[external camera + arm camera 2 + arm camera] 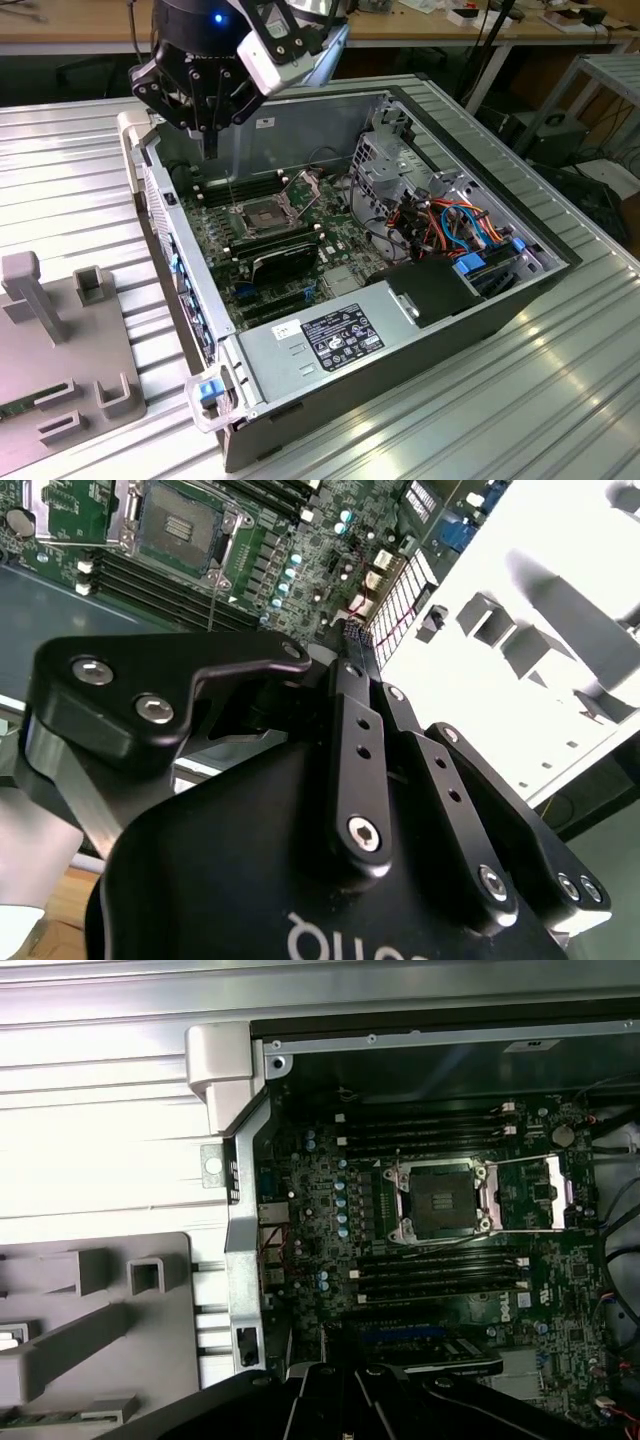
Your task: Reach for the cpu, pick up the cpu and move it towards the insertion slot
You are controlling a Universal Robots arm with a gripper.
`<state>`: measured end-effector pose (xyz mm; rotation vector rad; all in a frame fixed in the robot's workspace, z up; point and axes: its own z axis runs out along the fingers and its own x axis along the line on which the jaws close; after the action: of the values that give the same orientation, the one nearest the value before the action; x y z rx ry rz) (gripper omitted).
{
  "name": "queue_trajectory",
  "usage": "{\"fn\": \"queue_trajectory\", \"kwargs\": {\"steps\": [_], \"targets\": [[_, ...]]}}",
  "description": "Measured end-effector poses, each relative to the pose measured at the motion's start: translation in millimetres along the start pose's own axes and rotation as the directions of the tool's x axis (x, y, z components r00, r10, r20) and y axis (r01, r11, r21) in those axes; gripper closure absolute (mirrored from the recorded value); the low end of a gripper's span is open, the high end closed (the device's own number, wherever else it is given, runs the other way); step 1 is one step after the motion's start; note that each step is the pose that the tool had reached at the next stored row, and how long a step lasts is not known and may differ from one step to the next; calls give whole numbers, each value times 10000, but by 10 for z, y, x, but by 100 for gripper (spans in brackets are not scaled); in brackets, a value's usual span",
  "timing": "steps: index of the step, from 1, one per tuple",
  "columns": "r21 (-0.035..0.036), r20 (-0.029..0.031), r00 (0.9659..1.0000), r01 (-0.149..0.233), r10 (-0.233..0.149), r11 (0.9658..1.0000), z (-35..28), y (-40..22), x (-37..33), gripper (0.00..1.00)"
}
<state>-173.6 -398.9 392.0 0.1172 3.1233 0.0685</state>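
My gripper (210,150) hangs above the rear corner of the open computer case (300,125), on the exterior view's left. Its fingers (352,695) taper close together and look shut. The cpu is hidden; I cannot tell whether anything sits between the pads. The insertion slot (262,213) is a square socket with a silver frame and a dark centre on the green motherboard. It lies below the gripper and towards the exterior view's right. In both wrist views the insertion slot (180,525) (440,1200) stands open, its wire lever lifted off to one side.
A grey fixture plate (60,350) with upright holders lies outside the case on the exterior view's left, with a green memory stick (15,408) at its edge. Inside the case are a black card (285,255), a drive cage (395,165), coloured cables (450,225) and a power supply (330,335).
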Motion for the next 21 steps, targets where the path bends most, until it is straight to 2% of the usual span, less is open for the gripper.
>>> {"fn": "queue_trajectory", "kwargs": {"steps": [10,18,21], "targets": [[2,-35,10000,-2,2,10000,3,-8,102,89],[3,-49,10000,-2,2,10000,4,-12,154,89],[5,-71,10000,-4,4,10000,6,-15,199,89]]}}
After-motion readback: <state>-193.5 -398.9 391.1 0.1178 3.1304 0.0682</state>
